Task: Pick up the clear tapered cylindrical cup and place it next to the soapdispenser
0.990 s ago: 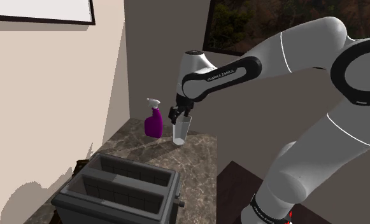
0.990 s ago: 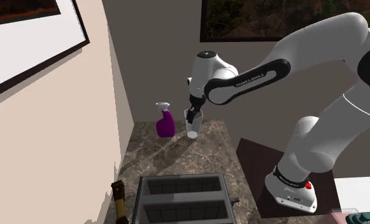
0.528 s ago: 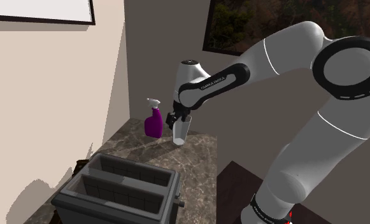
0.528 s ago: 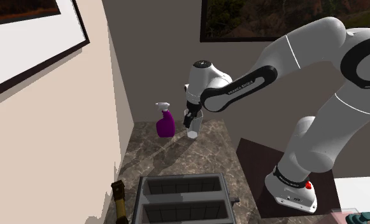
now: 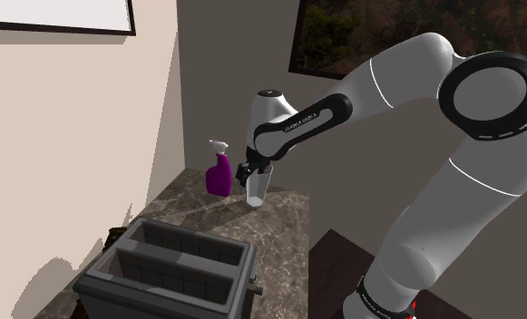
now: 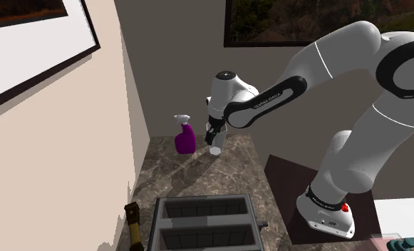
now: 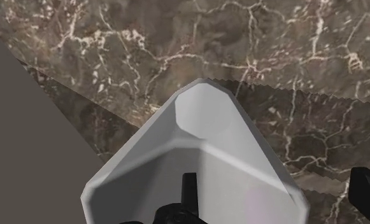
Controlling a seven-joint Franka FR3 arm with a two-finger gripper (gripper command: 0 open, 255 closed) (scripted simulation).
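The pale, translucent tapered cup (image 5: pixel 258 186) (image 6: pixel 215 148) stands upright at the far end of the marble counter (image 5: pixel 284 227), its base on the stone. My gripper (image 5: pixel 250 170) (image 6: pixel 211 134) is open astride the cup's rim. In the wrist view one finger (image 7: pixel 187 188) is inside the cup (image 7: pixel 202 146) and the other finger (image 7: pixel 367 188) is outside its wall. The purple soap dispenser with a white trigger head (image 5: pixel 219 172) (image 6: pixel 184 137) stands a short way off, on the cup's left in both exterior views.
A grey two-slot toaster (image 5: pixel 170 272) (image 6: pixel 205 224) takes up the near end of the counter. A beige wall (image 5: pixel 80 154) runs along the shoulder view's left. A dark bottle (image 6: pixel 132 224) stands by the toaster, and a dark lower surface (image 5: pixel 338 263) lies beside the counter.
The arm has moved a little toward the purple dispenser and slightly lower; the fingers are still open, and the cup has stayed in place.
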